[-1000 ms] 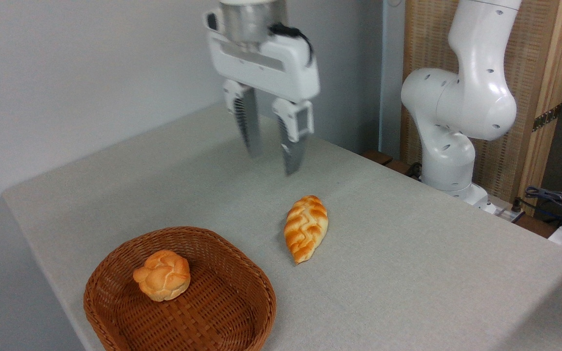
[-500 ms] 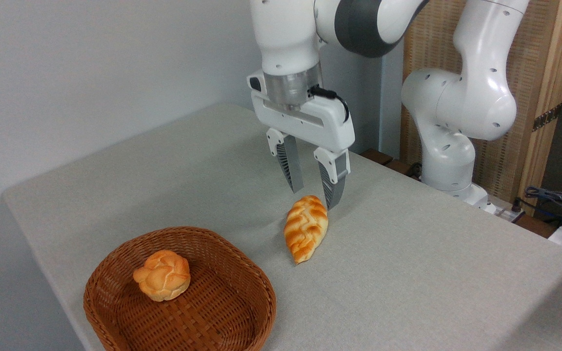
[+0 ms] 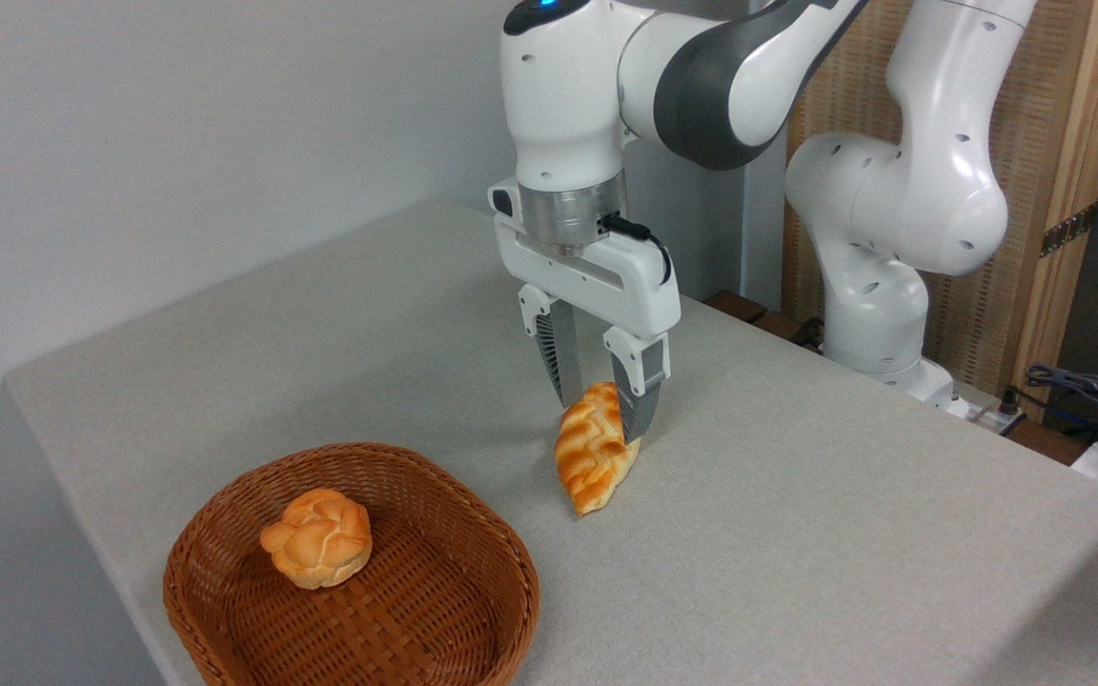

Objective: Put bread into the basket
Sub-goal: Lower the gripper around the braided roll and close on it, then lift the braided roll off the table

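The bread [image 3: 593, 455], a golden braided loaf with pointed ends, lies on the grey table right of the basket. My gripper [image 3: 601, 421] points straight down over the loaf's far end, open, with one finger on each side of it. The right finger [image 3: 638, 398] covers part of the crust; whether the fingers touch the loaf I cannot tell. The reddish-brown wicker basket [image 3: 511, 562] sits at the front left of the table, well apart from the gripper.
A small round knotted bun [image 3: 317, 537] rests inside the basket, toward its left back. The arm's white base [image 3: 878, 286] stands at the table's far right edge, with cables [image 3: 1083, 391] beyond. The table's left and near edges run close to the basket.
The gripper has come down and to the right from high above the table. Its open fingers now straddle the loaf's far end. The loaf and bun have not moved.
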